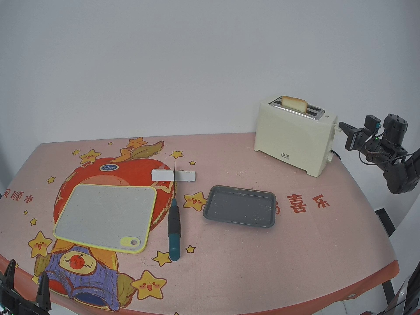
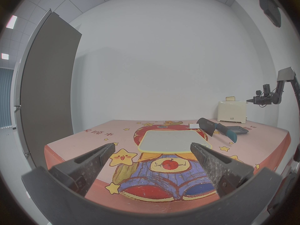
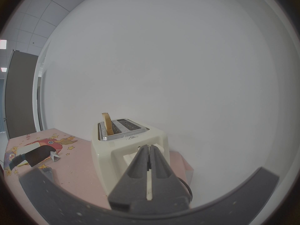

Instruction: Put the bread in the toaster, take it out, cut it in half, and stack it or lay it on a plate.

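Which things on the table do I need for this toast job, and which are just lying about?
For the job: bread, toaster, knife, cutting board, grey tray as the plate.
Lying about: white knife rest, patterned tablecloth.

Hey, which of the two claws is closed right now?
The right claw, by the lever end of the toaster: it is pressed shut, holding nothing. The left claw gapes wide open at the near edge of the table.

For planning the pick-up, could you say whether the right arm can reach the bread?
Probably yes: the bread sticks up from the toaster uncovered, and the shut right tool is just beside it.
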`<state>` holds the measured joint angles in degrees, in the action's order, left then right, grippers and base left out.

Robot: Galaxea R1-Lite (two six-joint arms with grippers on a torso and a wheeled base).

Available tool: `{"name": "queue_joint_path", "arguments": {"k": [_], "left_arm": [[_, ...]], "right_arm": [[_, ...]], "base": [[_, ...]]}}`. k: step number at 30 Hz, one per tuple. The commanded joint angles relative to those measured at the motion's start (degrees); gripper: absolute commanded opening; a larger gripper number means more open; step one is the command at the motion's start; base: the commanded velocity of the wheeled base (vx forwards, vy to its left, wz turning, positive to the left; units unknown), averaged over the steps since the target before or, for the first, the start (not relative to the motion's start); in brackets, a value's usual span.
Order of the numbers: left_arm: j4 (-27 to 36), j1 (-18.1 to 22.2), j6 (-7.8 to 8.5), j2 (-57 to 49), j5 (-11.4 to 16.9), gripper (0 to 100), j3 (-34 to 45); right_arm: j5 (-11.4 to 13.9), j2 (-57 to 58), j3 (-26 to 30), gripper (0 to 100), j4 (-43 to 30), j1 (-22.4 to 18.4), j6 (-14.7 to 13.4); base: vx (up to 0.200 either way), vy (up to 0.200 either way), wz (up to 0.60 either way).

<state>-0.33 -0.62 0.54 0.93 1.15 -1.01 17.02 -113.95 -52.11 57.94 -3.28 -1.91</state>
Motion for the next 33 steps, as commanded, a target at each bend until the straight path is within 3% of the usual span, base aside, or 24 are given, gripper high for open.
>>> {"name": "queue_joint_path", "arguments": {"k": [1, 33], "left_arm": [[0.0, 0.0, -0.01, -0.9, 0.0, 100, 1.0], [0.0, 0.0, -0.01, -0.9, 0.0, 100, 1.0]], "right_arm": [[0.0, -0.7, 0.1, 0, 0.0, 0.0, 0.2], [0.0, -3.9, 1.8, 0, -0.1, -0.8, 3.0]], "base": [[0.0, 0.0, 0.0], [0.0, 0.0, 0.0]]}}
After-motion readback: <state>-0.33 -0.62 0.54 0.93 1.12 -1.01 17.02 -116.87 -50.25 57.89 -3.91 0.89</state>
